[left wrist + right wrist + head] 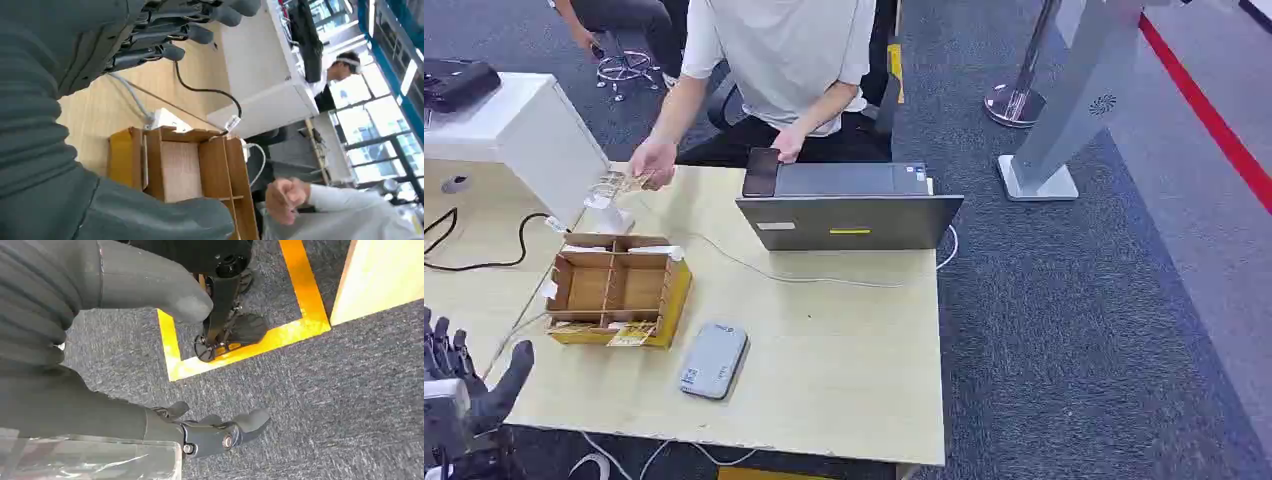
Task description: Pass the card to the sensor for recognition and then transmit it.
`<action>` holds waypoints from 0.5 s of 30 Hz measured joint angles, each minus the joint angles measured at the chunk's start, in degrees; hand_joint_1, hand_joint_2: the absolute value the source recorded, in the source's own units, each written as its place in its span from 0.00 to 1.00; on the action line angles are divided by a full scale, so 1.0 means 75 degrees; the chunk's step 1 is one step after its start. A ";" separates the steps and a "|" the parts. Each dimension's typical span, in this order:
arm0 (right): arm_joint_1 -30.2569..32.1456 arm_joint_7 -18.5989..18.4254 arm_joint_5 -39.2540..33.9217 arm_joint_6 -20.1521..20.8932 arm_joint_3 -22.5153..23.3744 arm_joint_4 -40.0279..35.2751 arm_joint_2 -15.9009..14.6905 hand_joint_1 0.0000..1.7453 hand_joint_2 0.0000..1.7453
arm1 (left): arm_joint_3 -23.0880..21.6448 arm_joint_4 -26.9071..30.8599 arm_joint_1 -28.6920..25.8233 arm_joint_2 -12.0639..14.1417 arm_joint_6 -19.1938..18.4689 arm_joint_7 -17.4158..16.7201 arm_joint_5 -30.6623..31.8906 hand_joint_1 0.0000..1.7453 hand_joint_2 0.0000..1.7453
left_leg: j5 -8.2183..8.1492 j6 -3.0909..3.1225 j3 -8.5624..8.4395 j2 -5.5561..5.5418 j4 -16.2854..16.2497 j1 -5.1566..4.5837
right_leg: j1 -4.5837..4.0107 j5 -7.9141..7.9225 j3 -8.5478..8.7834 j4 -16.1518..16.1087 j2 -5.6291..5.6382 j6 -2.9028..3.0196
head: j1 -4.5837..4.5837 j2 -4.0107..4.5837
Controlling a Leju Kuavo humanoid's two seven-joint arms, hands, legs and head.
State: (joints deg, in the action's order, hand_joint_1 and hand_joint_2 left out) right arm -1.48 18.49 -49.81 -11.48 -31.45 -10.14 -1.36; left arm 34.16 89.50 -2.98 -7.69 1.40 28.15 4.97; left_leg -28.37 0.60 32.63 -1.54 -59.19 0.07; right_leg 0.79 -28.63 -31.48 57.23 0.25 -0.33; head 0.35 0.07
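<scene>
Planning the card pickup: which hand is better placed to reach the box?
Left. The left hand hovers open at the table edge near the box; the right hand hangs over carpet.

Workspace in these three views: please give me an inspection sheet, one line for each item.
Surface: light wooden table.
Job's things: card in a person's hand; grey sensor flat near front edge.
Clutter: partitioned cardboard box, laptop, white unit.
Hands: left hand open at the table's near-left corner; right hand open above the carpet.
Cables: black cable, white cable.
Surroundings: grey carpet, yellow floor tape.
</scene>
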 joint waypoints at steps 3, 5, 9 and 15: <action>-0.0019 -0.0049 0.0000 -0.0014 -0.0076 0.0000 0.0017 0.00 1.00 | -0.0320 -0.0003 0.0201 0.0226 0.0198 -0.0306 0.0626 0.00 1.00 | 0.0000 0.0000 0.0001 0.0001 0.0000 0.0000 | 0.0000 0.0000 0.0000 0.0000 0.0001 0.0000 | 0.0000 0.0000; -0.0025 -0.0064 -0.0003 -0.0020 -0.0134 0.0000 0.0032 0.00 1.00 | -0.0539 -0.0012 0.0347 0.0373 0.0335 -0.0498 0.1032 0.00 1.00 | 0.0000 0.0000 0.0000 0.0001 0.0000 0.0001 | 0.0001 0.0000 -0.0001 0.0000 0.0002 0.0000 | 0.0000 0.0000; -0.0042 -0.0152 0.0000 -0.0029 -0.0271 0.0000 0.0058 0.00 1.00 | -0.0973 -0.0058 0.0645 0.0696 0.0630 -0.0921 0.1891 0.00 1.00 | 0.0000 0.0000 0.0003 0.0001 -0.0001 0.0000 | 0.0001 0.0000 -0.0003 0.0000 0.0002 0.0000 | 0.0000 0.0000; -0.0071 -0.0259 0.0003 -0.0047 -0.0480 0.0003 0.0111 0.00 1.00 | -0.1651 -0.0192 0.1093 0.1142 0.1110 -0.1567 0.3276 1.00 1.00 | 0.0000 0.0000 0.0003 0.0004 0.0000 0.0001 | 0.0000 0.0001 -0.0005 0.0000 0.0005 0.0000 | 0.0000 0.0000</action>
State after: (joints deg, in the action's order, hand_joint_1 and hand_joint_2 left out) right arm -2.01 16.54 -49.79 -11.82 -35.06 -10.12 -0.53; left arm 21.78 88.06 5.22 0.87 9.72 16.40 29.54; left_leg -28.37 0.60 32.66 -1.50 -59.19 0.08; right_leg 0.79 -28.62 -31.52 57.23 0.29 -0.33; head 0.35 0.07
